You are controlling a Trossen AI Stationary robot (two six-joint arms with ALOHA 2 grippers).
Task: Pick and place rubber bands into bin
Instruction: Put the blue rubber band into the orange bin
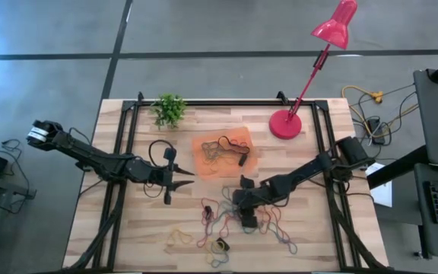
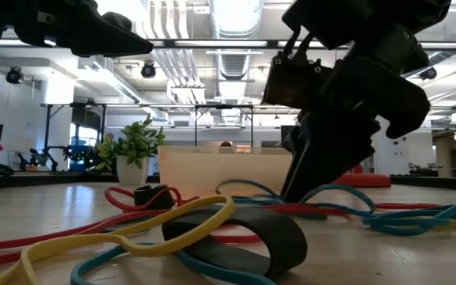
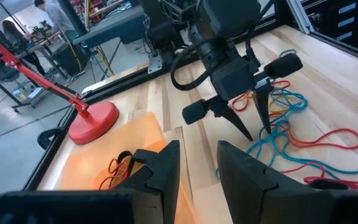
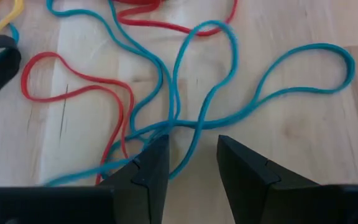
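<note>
Down low, right tool [image 4: 191,163] spread over blue band [image 4: 185,118]; light, floppy, tangled — pinch crossing. Left tool [image 3: 197,165] apart near bin [image 1: 223,154].

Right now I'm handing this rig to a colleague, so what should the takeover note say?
Right end effector: open, low over the tangled blue and red rubber bands on the table, nothing gripped.
Left end effector: open, empty, waiting beside the bin.
Done: a few bands lie in the bin.
Left: most of the bands, red, blue, yellow and black, are spread over the table's front half.
</note>
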